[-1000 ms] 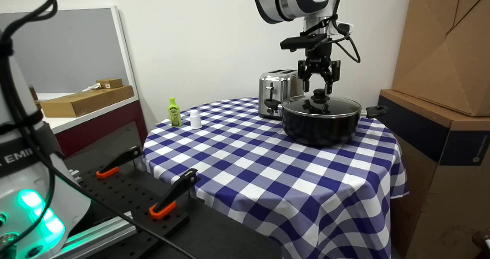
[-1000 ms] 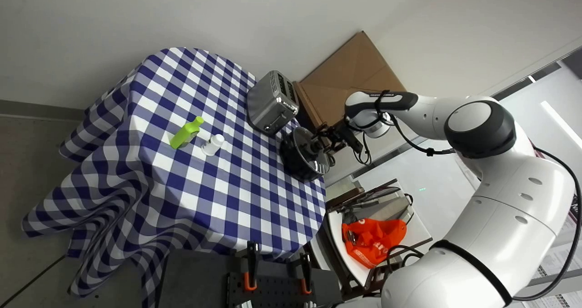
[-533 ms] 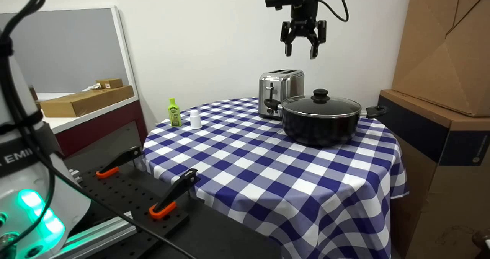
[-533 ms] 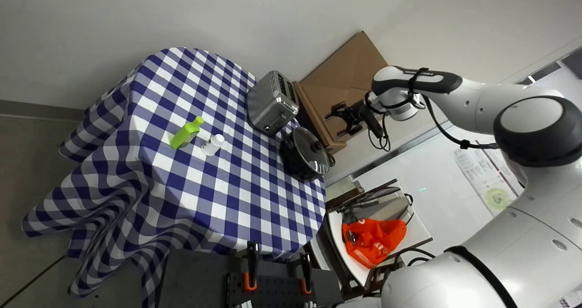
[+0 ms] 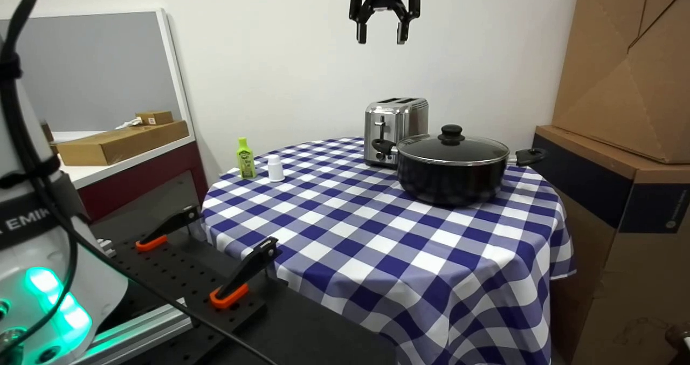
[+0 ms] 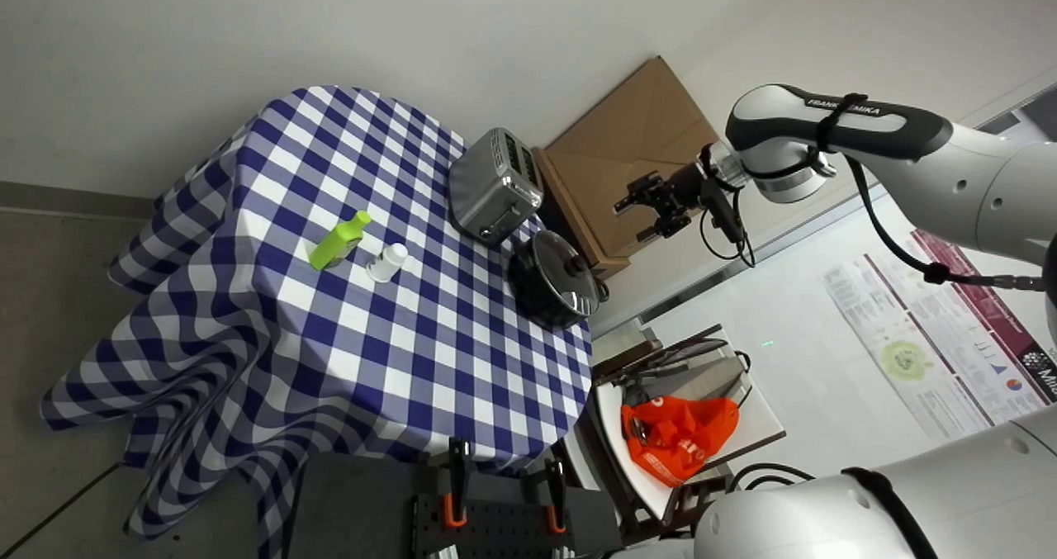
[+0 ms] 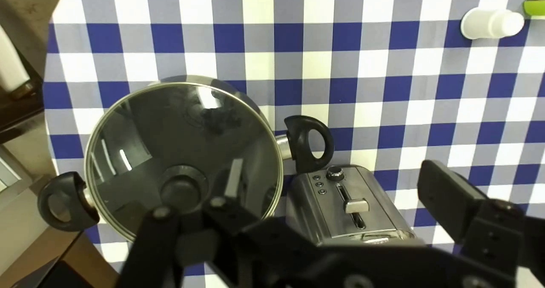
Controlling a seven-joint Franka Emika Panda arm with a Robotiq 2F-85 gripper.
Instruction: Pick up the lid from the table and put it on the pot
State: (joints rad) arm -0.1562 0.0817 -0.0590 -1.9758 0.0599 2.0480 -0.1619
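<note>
The clear glass lid (image 5: 423, 149), with its metal rim and black knob, lies flat on top of the black pot (image 5: 453, 184). The pot stands on the checkered table (image 5: 334, 230). The lid (image 6: 555, 262) on the pot (image 6: 526, 293) shows in both exterior views. My gripper (image 5: 381, 34) is open and empty, high above the table, up and to the left of the pot in that exterior view. It also shows in an exterior view (image 6: 634, 220). In the wrist view the fingers (image 7: 334, 188) are wide apart over the toaster, and the lid (image 7: 162, 130) is at left, its knob partly hidden.
A silver toaster (image 5: 396, 133) stands beside the pot, close to one pot handle (image 7: 302, 152). A green bottle (image 5: 246, 160) and a white container (image 5: 275, 169) stand at the table's other side. Cardboard boxes (image 5: 620, 84) stand beyond the pot. Orange-handled clamps (image 5: 229, 295) sit on the dark workbench.
My gripper has risen from near the lid's knob, up and away to the left in an exterior view. The lid has stayed on the pot, and the pot has not moved.
</note>
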